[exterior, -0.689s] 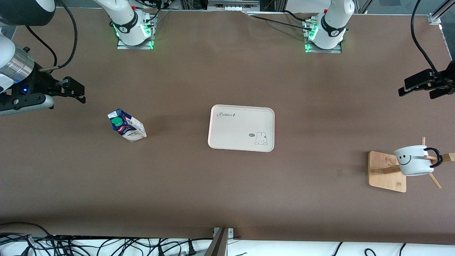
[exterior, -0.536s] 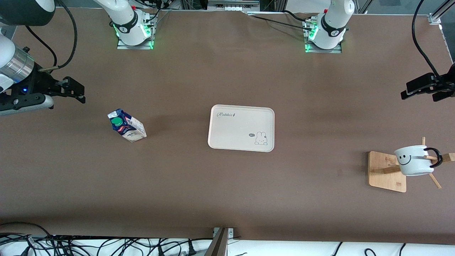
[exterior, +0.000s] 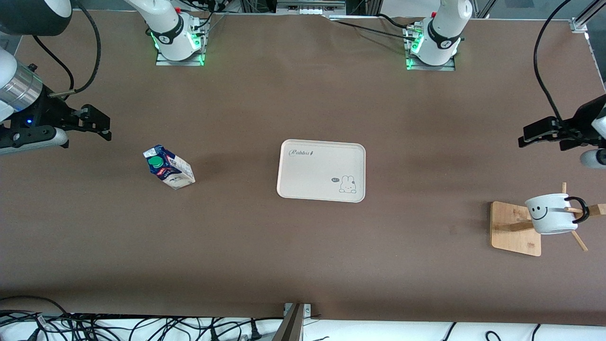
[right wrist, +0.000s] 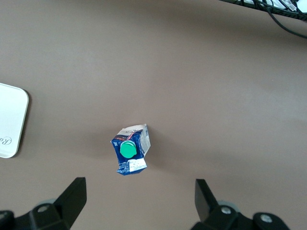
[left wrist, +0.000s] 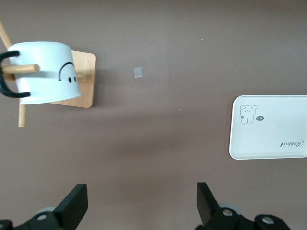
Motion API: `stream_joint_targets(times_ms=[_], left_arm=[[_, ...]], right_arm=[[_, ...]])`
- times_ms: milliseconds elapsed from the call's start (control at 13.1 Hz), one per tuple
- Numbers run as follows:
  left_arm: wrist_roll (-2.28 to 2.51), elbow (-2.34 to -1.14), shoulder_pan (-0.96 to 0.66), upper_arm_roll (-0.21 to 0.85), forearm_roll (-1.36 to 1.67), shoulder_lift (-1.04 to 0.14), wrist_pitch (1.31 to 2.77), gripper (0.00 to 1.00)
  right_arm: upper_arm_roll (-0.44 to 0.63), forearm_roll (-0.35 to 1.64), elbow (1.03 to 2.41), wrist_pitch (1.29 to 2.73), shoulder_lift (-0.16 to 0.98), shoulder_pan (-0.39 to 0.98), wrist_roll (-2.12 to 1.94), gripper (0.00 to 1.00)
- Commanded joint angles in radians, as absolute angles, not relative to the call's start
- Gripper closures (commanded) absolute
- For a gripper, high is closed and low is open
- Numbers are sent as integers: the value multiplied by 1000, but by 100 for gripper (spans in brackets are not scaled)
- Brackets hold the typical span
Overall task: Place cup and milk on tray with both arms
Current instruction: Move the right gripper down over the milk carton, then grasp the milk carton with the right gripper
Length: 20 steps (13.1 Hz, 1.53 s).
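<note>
The cup hangs sideways on a peg of a wooden rack at the left arm's end of the table. It also shows in the left wrist view. My left gripper is open and empty in the air, over bare table farther from the front camera than the cup; its own view shows the jaws wide apart. The milk stands toward the right arm's end and shows in the right wrist view. My right gripper is open and empty, over the table beside the milk. The tray lies mid-table.
The rack's wooden pegs stick out round the cup. A small pale scrap lies on the table between rack and tray. Cables lie along the table edge nearest the front camera. The tray's corner shows in the right wrist view.
My left gripper has moved toward the cup's side of the table and a little toward the tray. My right gripper has shifted slightly. The cup, milk and tray have not moved.
</note>
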State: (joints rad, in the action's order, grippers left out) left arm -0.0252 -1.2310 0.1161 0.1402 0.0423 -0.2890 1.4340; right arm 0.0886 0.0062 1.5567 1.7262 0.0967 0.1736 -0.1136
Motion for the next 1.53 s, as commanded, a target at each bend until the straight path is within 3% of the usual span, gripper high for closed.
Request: stream_joint_targets(times_ms=[0, 383, 765, 1224, 1454], left_arm=[[-21, -1223, 57, 143, -26, -334, 1447, 0], [-3, -1274, 51, 172, -67, -247, 1420, 0], [29, -1696, 95, 187, -64, 41, 1587, 0], [-41, -1677, 98, 173, -67, 21, 1586, 0], [-41, -1677, 104, 172, -67, 18, 1586, 0]], right_arm=[[83, 12, 1542, 1718, 87, 161, -130, 0], [71, 23, 1572, 1677, 173, 215, -166, 0], [63, 31, 1807, 1912, 173, 224, -94, 0], [63, 25, 2032, 2222, 193, 224, -100, 0], [63, 25, 2085, 2304, 209, 224, -100, 0]])
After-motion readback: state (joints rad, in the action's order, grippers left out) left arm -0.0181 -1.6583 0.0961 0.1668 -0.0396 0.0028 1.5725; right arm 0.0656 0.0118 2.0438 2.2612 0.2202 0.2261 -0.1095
